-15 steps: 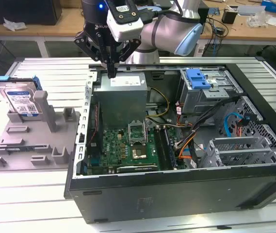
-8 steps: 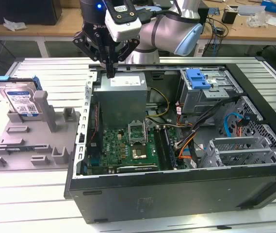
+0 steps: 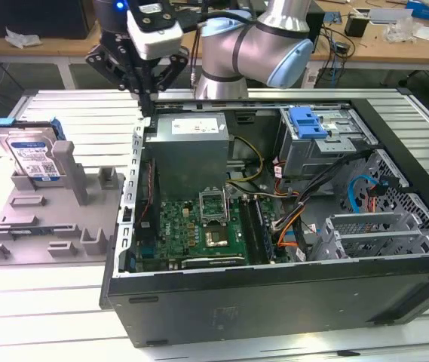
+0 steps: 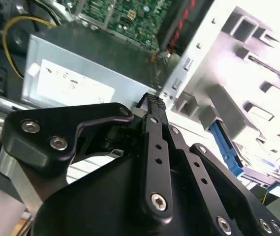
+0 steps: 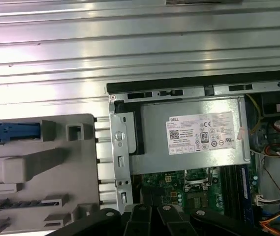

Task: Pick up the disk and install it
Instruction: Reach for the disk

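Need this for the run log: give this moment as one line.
black gripper: shut, empty, over edge of black computer case | silver rectangular hard disk in blue plastic carrier: standing in grey plastic holder, untouched

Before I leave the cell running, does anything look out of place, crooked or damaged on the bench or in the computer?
Nothing stands out. The disk sits in its slot on the grey fixture, and the open computer case shows no damage. The gripper hangs shut above the case's corner by the power supply.
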`<state>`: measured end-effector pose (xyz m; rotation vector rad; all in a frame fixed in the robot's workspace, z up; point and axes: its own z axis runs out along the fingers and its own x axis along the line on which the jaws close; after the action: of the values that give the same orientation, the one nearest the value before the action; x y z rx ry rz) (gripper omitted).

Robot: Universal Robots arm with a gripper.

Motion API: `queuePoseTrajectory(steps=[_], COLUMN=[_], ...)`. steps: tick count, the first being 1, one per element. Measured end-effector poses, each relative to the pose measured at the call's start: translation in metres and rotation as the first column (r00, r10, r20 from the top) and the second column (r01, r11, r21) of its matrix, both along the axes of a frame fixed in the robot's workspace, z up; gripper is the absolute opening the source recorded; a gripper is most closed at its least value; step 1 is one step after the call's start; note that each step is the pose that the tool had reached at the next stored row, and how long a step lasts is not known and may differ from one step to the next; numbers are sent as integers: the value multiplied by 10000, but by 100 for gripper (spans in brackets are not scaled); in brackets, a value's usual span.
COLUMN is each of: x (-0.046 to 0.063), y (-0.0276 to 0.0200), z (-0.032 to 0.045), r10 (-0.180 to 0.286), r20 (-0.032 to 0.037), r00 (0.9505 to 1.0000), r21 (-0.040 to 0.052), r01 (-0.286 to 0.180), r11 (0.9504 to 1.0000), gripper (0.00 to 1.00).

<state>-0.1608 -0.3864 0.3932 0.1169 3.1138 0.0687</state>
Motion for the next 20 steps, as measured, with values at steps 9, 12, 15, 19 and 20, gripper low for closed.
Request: queuePoseTrajectory(steps=[9, 12, 15, 19, 20], x=[-424, -540, -677, -892, -929], y=[117, 145, 180, 230, 239], z=[-4, -5, -6, -9, -10], r10=[0, -1, -2, 0, 0], r20=[1, 1, 0, 2, 1], r00=[10000, 10000, 10000, 10000, 10000], r21=[1, 1, 1, 1, 1], r01=[0, 1, 2, 0, 0], r11=[10000, 10000, 10000, 10000, 10000], gripper=[11, 11, 11, 11, 11])
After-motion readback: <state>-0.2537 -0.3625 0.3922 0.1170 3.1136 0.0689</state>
